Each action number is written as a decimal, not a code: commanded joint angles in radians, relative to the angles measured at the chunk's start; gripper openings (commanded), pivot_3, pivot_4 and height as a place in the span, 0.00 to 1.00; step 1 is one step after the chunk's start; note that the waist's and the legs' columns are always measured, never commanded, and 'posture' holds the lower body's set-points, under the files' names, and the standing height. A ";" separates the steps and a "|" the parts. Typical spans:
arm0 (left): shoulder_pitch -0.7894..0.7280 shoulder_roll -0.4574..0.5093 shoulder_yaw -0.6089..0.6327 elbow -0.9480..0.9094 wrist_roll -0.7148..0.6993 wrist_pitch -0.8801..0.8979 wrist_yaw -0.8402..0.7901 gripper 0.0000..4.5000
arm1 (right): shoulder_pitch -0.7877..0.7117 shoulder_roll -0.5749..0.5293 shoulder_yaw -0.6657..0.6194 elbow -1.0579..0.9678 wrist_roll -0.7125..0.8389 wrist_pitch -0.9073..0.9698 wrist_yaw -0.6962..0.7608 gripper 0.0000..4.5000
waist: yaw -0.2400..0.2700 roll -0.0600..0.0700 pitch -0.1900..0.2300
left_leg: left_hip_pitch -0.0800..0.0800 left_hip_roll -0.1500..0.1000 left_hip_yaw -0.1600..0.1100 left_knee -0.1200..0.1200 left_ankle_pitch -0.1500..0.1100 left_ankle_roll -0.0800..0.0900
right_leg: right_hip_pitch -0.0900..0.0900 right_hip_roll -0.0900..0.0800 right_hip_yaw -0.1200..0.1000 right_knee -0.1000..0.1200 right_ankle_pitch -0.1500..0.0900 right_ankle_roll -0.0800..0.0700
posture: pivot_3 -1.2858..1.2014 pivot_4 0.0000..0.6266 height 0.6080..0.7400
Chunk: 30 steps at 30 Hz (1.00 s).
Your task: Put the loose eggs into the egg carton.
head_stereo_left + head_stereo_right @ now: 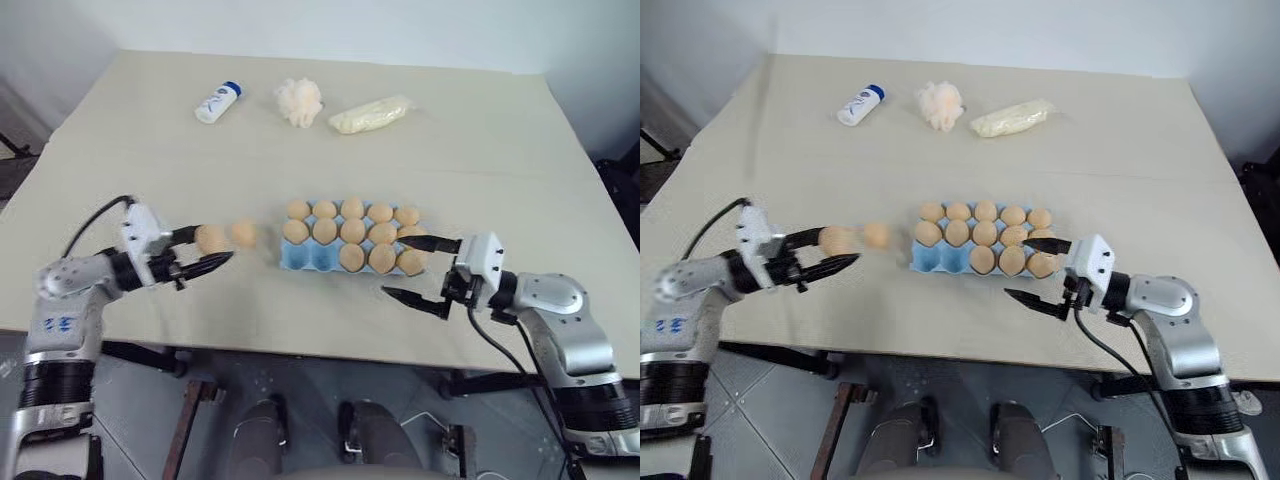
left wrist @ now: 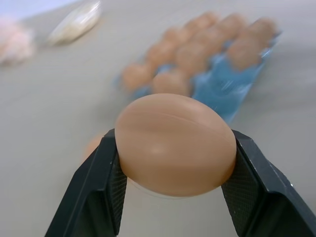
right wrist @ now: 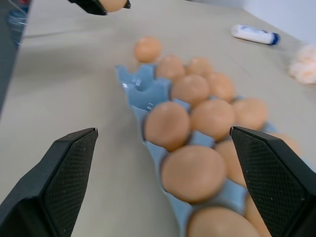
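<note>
My left gripper (image 2: 174, 136) is shut on a tan-orange egg (image 2: 175, 143), held just above the table to the left of the egg carton (image 1: 297, 259). A second loose egg (image 1: 243, 234) lies on the table between that held egg (image 1: 210, 238) and the carton. The light blue carton holds several eggs, and its two front left cups (image 3: 148, 91) are bare. My right gripper (image 1: 392, 264) stands open at the carton's front right corner with nothing between its fingers.
At the back of the table lie a white bottle with a blue cap (image 1: 218, 102), a fluffy cream puff (image 1: 299, 100) and a pale plastic-wrapped packet (image 1: 370, 113). The table's front edge runs close below both grippers.
</note>
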 commanded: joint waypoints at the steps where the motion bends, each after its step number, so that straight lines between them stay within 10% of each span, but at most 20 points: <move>1: -0.059 -0.057 -0.104 -0.054 0.033 0.023 0.011 0.52 | 0.035 -0.030 -0.066 -0.027 0.019 -0.013 -0.009 1.00 | -0.001 0.000 0.000 | 0.000 0.000 0.000 0.000 0.000 0.001 | 0.000 0.000 0.000 0.000 0.000 0.000 | 0.52 0.24 1.00; 12: -0.268 -0.225 -0.262 0.225 0.170 -0.110 -0.011 0.52 | 0.133 -0.015 -0.117 -0.117 0.017 -0.007 -0.095 1.00 | -0.005 0.000 0.000 | 0.000 0.002 0.000 0.003 0.004 0.005 | -0.002 0.007 0.001 0.002 0.001 0.003 | 0.52 0.24 1.00; 19: -0.314 -0.251 -0.255 0.276 0.193 -0.149 0.007 0.99 | 0.163 0.005 -0.104 -0.145 0.017 -0.008 -0.117 1.00 | -0.001 0.000 0.000 | -0.001 0.001 0.000 0.004 0.003 0.005 | -0.001 0.005 0.001 0.002 0.002 0.004 | 0.52 0.24 1.00; 30: -0.100 -0.009 0.007 0.100 0.026 -0.105 -0.074 0.99 | 0.103 0.021 -0.055 -0.087 0.020 -0.024 -0.075 1.00 | -0.026 0.000 0.000 | 0.000 0.004 0.000 0.003 0.004 0.004 | -0.002 0.007 0.001 0.005 0.000 0.002 | 0.52 0.24 1.00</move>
